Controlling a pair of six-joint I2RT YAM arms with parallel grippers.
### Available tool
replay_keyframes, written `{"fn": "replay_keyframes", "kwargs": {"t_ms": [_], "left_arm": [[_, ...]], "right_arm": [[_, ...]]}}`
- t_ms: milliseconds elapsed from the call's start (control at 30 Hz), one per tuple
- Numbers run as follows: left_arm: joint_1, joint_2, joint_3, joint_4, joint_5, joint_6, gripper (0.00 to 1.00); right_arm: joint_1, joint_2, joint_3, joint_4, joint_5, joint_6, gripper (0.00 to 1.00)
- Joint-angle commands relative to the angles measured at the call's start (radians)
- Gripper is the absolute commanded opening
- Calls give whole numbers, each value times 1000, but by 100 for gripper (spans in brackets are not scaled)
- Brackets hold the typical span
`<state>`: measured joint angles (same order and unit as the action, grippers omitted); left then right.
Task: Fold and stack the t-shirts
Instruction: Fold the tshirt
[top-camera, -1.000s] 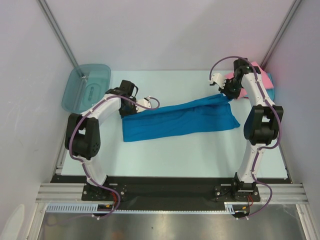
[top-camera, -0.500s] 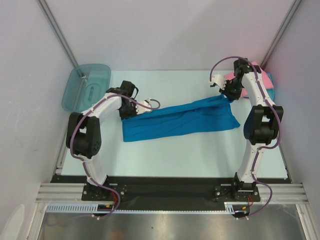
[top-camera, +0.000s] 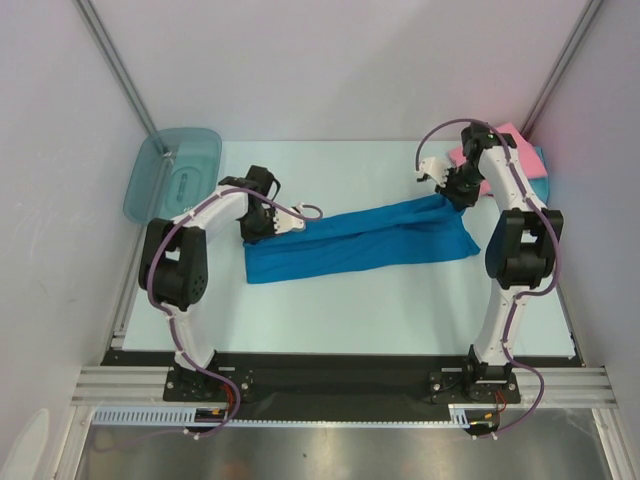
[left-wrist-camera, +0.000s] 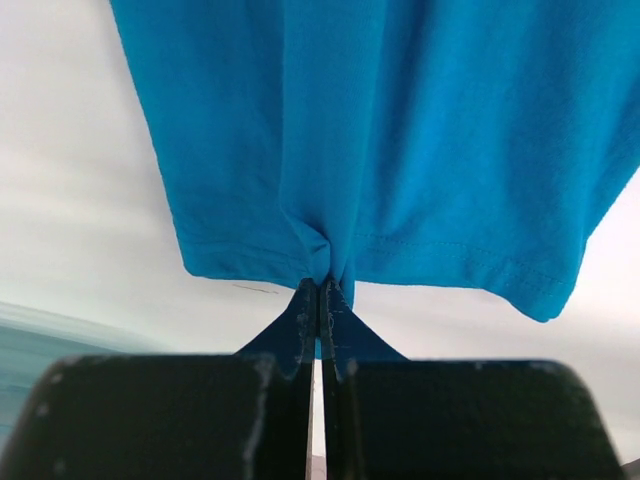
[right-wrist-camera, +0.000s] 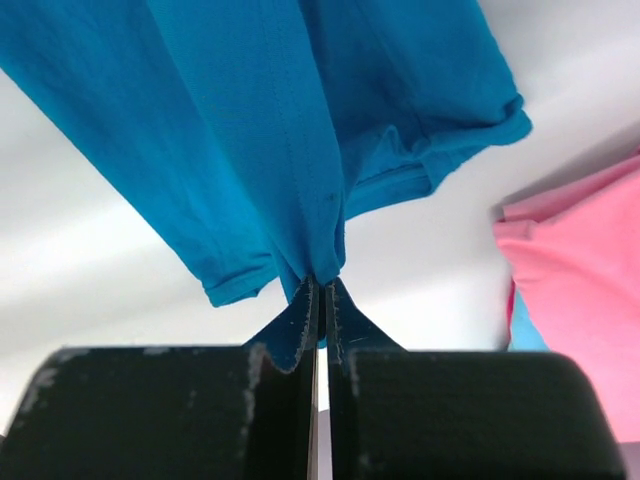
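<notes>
White walls close in on three sides of a pale tabletop (top-camera: 340, 310). Three shirts show. One blue shirt (top-camera: 360, 245) stretches across the middle from 9 to 3 o'clock. One pink shirt (top-camera: 510, 132) at 2 o'clock lies on one turquoise shirt (top-camera: 540, 165). One bin (top-camera: 170, 175) sits at 10 o'clock by the wall. The left fingers (left-wrist-camera: 316, 315) are pinched shut on the blue shirt's hem at 9 o'clock, and the right fingers (right-wrist-camera: 320, 310) on its 3 o'clock end. Bare tabletop lies toward 6 and 12 o'clock.
</notes>
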<state>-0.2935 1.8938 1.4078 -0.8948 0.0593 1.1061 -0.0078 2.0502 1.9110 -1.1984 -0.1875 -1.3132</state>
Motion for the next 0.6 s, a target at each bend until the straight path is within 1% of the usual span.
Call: {"fn": "replay_keyframes", "kwargs": {"t_ms": [0, 33, 100, 133, 167, 200, 267, 300, 333, 367, 400, 433, 500, 533, 567], "left_arm": [[-7, 2, 46, -27, 4, 26, 0], [-7, 4, 46, -26, 2, 28, 0], [-7, 8, 48, -26, -3, 29, 6], [-7, 8, 49, -27, -3, 28, 8], [-6, 10, 51, -29, -6, 28, 16], [-6, 10, 51, -30, -4, 28, 20], [-6, 10, 49, -35, -6, 29, 22], [-6, 8, 48, -35, -7, 29, 25], [-6, 7, 46, -36, -9, 32, 45], [-6, 8, 46, -42, -9, 34, 52], [-6, 7, 46, -46, -9, 40, 61], [-7, 7, 46, -49, -10, 43, 72], [-6, 8, 49, -58, -10, 44, 79], [-4, 8, 51, -62, -9, 46, 85], [-4, 7, 54, -70, -10, 47, 87]], "right_arm": [[5, 5, -12, -12, 20, -4, 0], [5, 10, -16, -12, 22, -3, 0], [5, 14, -20, -10, 26, -1, 0], [29, 18, -24, -10, 33, -1, 3], [37, 18, -27, -16, 37, -4, 10], [40, 18, -29, -21, 43, -11, 27], [46, 11, -43, -26, 60, -24, 39], [49, 10, -46, -27, 65, -29, 49], [49, 8, -50, -29, 74, -37, 54], [49, 5, -50, -30, 77, -41, 59], [49, 5, -49, -33, 83, -46, 67], [49, 5, -49, -35, 88, -49, 70], [49, 1, -41, -33, 92, -57, 74], [51, 2, -37, -39, 91, -60, 75], [49, 2, -32, -43, 91, -61, 75]]}}
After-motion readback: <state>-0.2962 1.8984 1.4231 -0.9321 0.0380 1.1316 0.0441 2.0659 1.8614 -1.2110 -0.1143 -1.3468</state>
